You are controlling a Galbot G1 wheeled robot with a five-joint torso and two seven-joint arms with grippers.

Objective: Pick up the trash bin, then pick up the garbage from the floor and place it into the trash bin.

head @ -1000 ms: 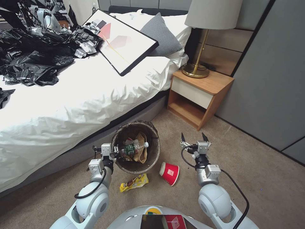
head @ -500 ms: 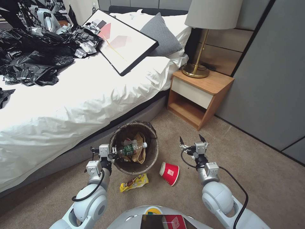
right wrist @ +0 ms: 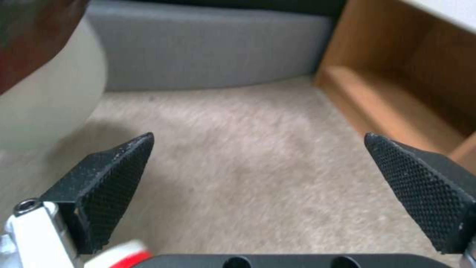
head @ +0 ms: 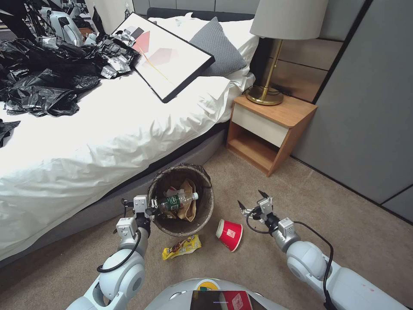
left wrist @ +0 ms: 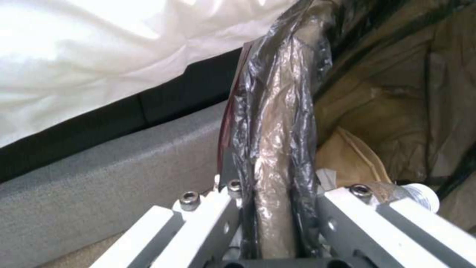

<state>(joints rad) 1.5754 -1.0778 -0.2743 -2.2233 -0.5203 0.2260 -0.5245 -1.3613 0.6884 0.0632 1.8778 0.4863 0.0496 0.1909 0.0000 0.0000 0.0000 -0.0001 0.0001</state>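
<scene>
The trash bin [head: 183, 228], round with a dark liner over its rim, stands on the carpet beside the bed. My left gripper [head: 150, 206] is shut on its near-left rim; the left wrist view shows the liner-covered rim [left wrist: 276, 149] pinched between the fingers. Inside the bin lie a green-labelled bottle [head: 176, 201] and a brown paper bag [head: 190, 209]. Garbage on the floor: a red paper cup [head: 229, 234] on its side and a yellow snack wrapper [head: 182, 246]. My right gripper [head: 251, 199] hangs open just beyond and right of the cup, with carpet between its fingers [right wrist: 258, 143].
The bed [head: 107, 137] with white bedding fills the left, holding black bags and a framed picture. A wooden nightstand [head: 269, 129] with a lamp stands ahead on the right. Grey wall panels [head: 370, 107] close the right side. Open carpet [head: 335, 228] lies to the right.
My right arm has swung outward and drawn back, bringing its open gripper lower and closer to the red cup. The left gripper and the bin have shifted slightly left.
</scene>
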